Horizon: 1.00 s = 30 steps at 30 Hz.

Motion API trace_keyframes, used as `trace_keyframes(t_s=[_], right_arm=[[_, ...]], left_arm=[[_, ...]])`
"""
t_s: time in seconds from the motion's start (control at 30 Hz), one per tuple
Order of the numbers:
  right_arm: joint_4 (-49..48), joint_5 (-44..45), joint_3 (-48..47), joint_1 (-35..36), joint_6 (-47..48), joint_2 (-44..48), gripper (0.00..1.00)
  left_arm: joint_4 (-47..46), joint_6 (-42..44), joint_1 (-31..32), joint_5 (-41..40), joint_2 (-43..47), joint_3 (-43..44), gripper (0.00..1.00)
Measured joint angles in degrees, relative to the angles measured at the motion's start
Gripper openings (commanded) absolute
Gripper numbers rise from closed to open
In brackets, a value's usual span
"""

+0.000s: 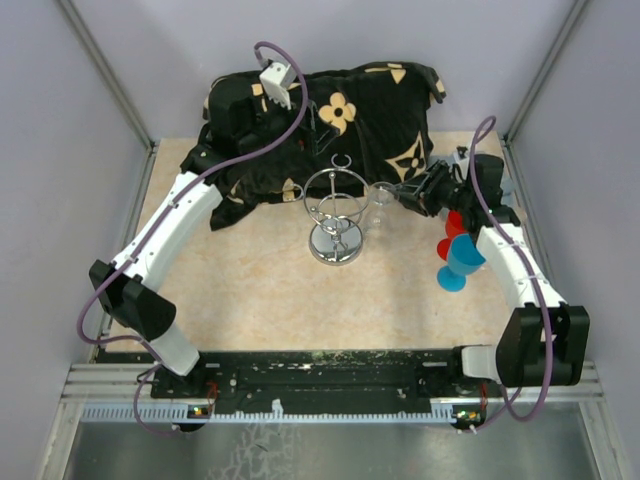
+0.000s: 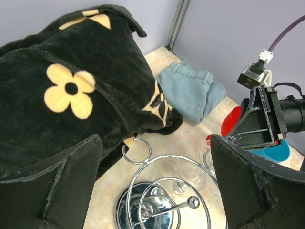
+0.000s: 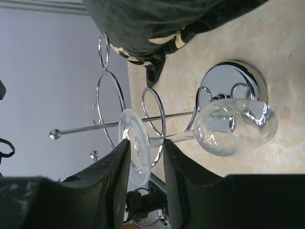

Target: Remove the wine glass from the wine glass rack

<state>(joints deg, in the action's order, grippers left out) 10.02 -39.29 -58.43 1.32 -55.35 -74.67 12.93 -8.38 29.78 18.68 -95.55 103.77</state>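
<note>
Your right gripper (image 3: 146,143) is closing on the wine glass (image 3: 228,131) by its foot; then slide it right, level, off the rack (image 3: 228,81). Left gripper (image 2: 155,143) hangs spread.

Text: none readable.
Numbers: none readable.
Cloth (image 1: 380,120), behind rack (image 1: 335,240): tan flower and diamond marks only, no letters.

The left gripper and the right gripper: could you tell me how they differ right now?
The left gripper is wide open and holds nothing; the right gripper is closing on the foot of the clear wine glass. The left hangs above the black flowered cloth, the right beside the silver wire wine glass rack. Both are black, two-fingered.
</note>
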Motion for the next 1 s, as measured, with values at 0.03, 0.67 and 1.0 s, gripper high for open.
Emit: trace_keyframes(t_s=[0.03,0.67,1.0], right_arm=[[-0.3,-0.1,0.3,0.0,-0.1,0.0,0.32],[-3.2,-1.6,1.8,0.0,-1.9,0.3,0.0],[-4.0,-1.6,1.8,-0.1,-2.4,0.8,0.0]], left_arm=[[0.0,0.0,0.0,0.0,0.0,-0.1,0.99],[0.1,-0.4,0.0,0.5,0.0,-1.5,0.99],[0.1,-0.6,0.0,1.0,0.0,-1.6,1.0]])
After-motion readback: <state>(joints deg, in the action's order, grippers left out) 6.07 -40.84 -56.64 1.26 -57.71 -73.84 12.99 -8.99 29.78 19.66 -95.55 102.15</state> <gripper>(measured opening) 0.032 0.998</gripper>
